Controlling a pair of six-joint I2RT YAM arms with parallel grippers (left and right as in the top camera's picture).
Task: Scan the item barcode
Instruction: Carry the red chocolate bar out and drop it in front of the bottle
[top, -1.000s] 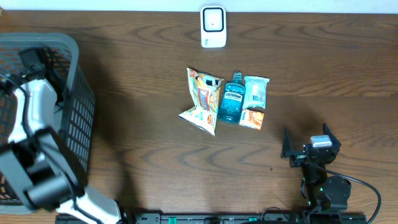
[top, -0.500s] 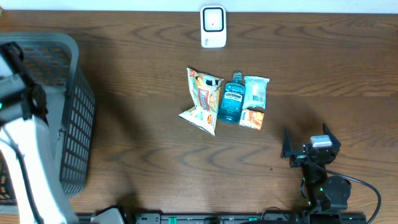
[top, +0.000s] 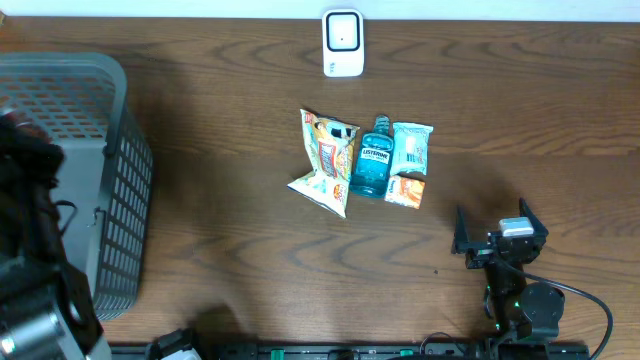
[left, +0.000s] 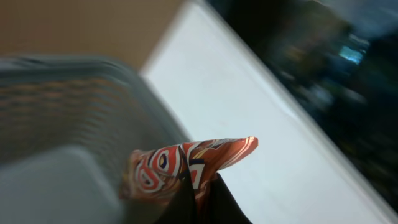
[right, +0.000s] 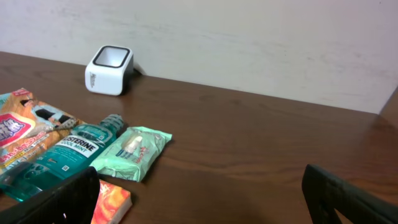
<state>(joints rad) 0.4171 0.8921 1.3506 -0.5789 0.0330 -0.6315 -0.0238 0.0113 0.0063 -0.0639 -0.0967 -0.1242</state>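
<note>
Snack packet (left: 186, 169): crumpled foil printed red, orange and white, held aloft, pinched at its lower edge by the left fingers (left: 225, 208); view blurred. Barcode scanner (top: 342, 42): small white box, dark-rimmed window on top, standing at the far middle edge of the surface (top: 250, 260).

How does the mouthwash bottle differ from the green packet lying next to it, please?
The mouthwash bottle is see-through blue-green plastic with a printed label, while the green packet is a pale, opaque wrapper. The bottle looks rounded and rigid, the packet flat and soft. The bottle is also the longer of the two. Both lie flat on the table, side by side.
</note>
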